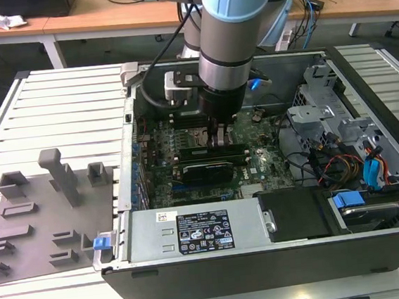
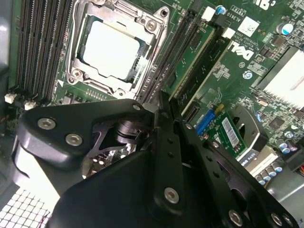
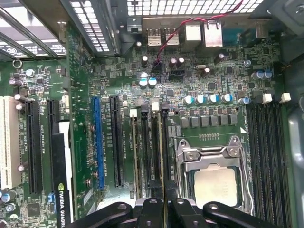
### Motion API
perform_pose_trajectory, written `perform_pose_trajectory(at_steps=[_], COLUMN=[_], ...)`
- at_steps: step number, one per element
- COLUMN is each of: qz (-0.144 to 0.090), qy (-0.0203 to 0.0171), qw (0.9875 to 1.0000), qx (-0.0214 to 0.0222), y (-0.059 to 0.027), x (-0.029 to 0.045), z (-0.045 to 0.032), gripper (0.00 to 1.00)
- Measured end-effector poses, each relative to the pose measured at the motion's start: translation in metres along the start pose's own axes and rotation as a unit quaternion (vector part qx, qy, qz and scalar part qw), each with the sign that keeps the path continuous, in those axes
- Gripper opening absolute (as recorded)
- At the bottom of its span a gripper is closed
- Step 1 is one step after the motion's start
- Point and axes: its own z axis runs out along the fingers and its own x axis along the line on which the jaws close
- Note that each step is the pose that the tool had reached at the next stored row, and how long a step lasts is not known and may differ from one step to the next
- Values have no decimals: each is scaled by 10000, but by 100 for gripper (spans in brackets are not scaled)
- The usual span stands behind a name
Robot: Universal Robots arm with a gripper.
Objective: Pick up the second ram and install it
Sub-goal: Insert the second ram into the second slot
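My gripper (image 1: 218, 139) reaches down into the open computer case (image 1: 196, 263), over the memory slots beside the CPU socket (image 2: 111, 47). The second ram (image 2: 191, 61), a narrow green stick, stands on edge in a black slot. It runs straight out from under my fingertips. In both wrist views the two black fingers are pressed close together on its top edge, around my gripper (image 2: 161, 101) (image 3: 164, 207). In the first wrist view the second ram (image 3: 161, 156) shows as a thin pale gold line leading between the fingers. Another green stick (image 2: 212, 56) sits in the neighbouring slot.
Several empty black memory slots (image 3: 268, 156) lie on the far side of the CPU socket (image 3: 216, 183). A black expansion card (image 1: 203, 172) lies just in front of the slots. Cables and drive bays (image 1: 356, 155) fill the case toward the exterior view's right. A grey foam tray (image 1: 42, 207) sits outside it.
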Motion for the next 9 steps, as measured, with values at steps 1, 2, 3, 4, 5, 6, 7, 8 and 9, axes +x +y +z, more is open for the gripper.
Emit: perform_pose_trajectory(at_steps=[1,2,3,4,5,6,7,8,9], qz=[0,0,-1,1,0,1,1,1,1], qy=[2,3,5,7,12,13,13,13,13], qw=[10000,10000,10000,10000,10000,10000,10000,10000,10000], qx=[0,0,0,0,0,0,0,1,2], y=[4,9,9,10,10,10,10,10,10], x=[0,1,1,1,2,2,2,2,2], z=[2,7,15,22,25,25,26,26,26], gripper=[13,13,13,13,13,13,13,13,13])
